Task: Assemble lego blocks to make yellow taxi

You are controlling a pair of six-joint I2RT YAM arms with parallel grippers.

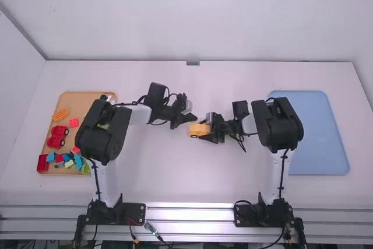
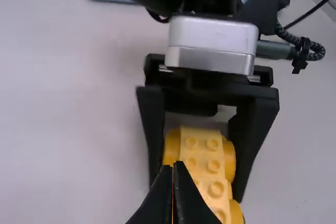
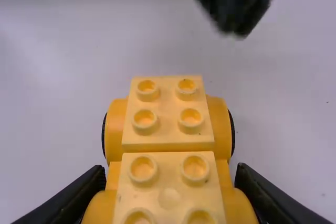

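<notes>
Inspected the tan tray (image 1: pixel 81 98), found stocked with loose blocks and partly hidden along its right side by the left arm (image 1: pixel 105 129). Noted toward the tan tray's left rim: an orange brick (image 1: pixel 59 115), and nearer the camera a red wheeled piece (image 1: pixel 57 136). Logged between that rim and the tray's middle: a small red brick (image 1: pixel 73 123). Counted in at the tan tray's near left corner: a larger red block (image 1: pixel 42 163). Recorded along the tray's near side: a cluster of blue blocks (image 1: pixel 78 160), with a pale green block (image 1: pixel 70 164) and a brighter green block (image 1: pixel 85 168) among them. Located the yellow car (image 1: pixel 200 130) well to the right of the tan tray, with studs on top and rounded yellow sides. Found grasped across both sides by the right gripper (image 1: pixel 202 130); unable to tell whether lifted or resting on the table. Found the left gripper (image 1: pixel 189 117) just beside the car, on the side toward the tan tray, fingers pressed together. Sighted farthest right of the tan tray: a blue tray (image 1: pixel 317 132), partly behind the right arm (image 1: pixel 281 123).
</notes>
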